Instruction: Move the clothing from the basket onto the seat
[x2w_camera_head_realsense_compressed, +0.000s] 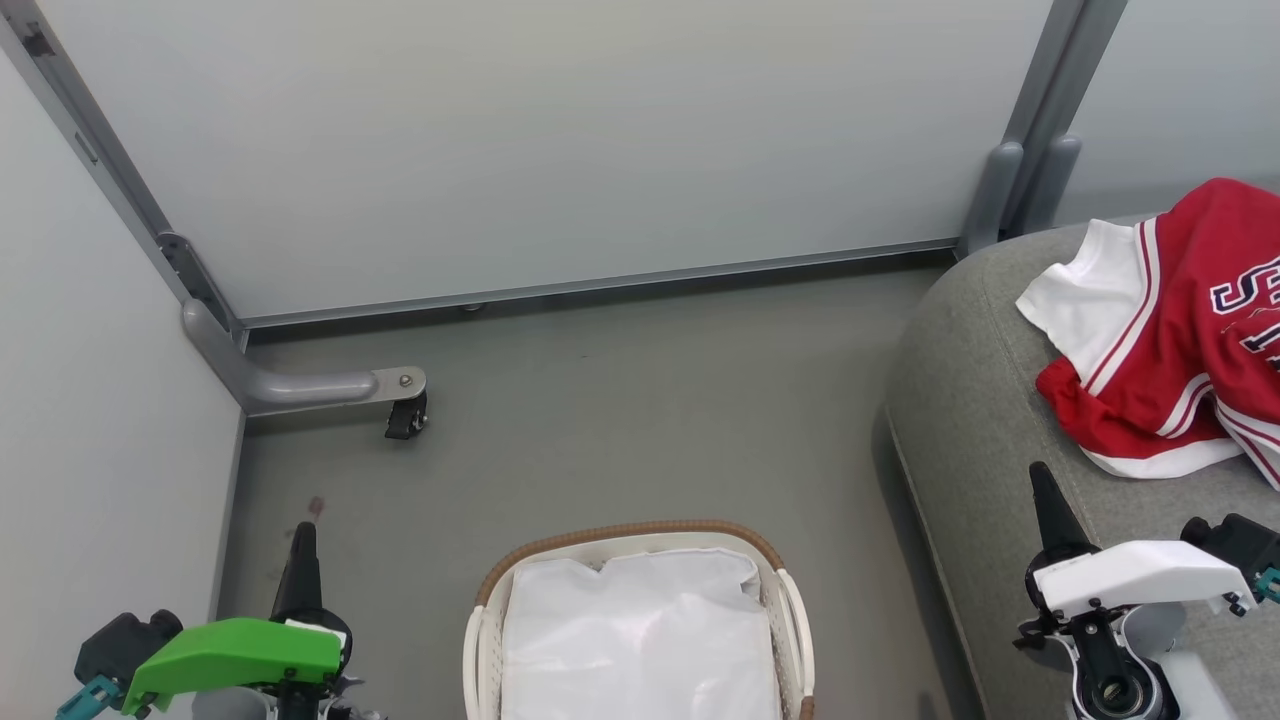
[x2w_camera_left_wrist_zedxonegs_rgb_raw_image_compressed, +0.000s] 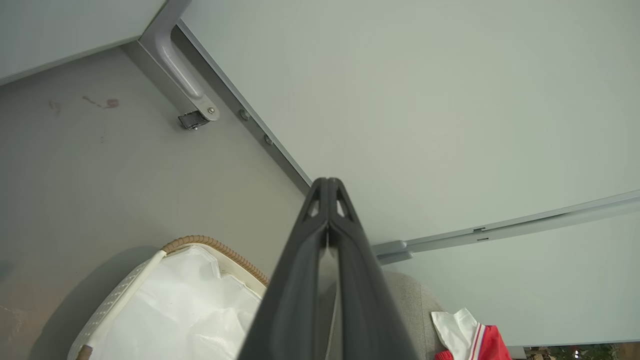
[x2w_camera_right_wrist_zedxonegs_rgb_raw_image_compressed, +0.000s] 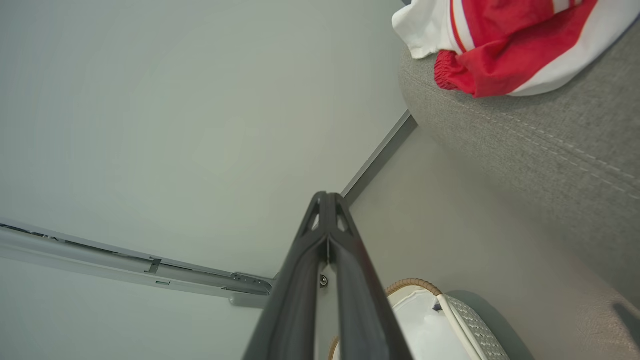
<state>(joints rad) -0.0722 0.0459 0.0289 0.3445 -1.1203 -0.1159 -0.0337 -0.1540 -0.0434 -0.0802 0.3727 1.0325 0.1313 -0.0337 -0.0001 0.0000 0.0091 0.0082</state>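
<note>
Left gripper (x2w_camera_head_realsense_compressed: 303, 537), dark jaws pressed together on nothing, points up at lower left. Beside it stands the oval white plastic basket (x2w_camera_head_realsense_compressed: 630, 530) with brown woven rim and white fabric liner (x2w_camera_head_realsense_compressed: 640, 640). Right gripper (x2w_camera_head_realsense_compressed: 1042, 490), likewise closed and empty, hangs by the grey fabric seat (x2w_camera_head_realsense_compressed: 960, 420), where crumpled red clothing (x2w_camera_head_realsense_compressed: 1170, 340) with white trim and stripes lies.
</note>
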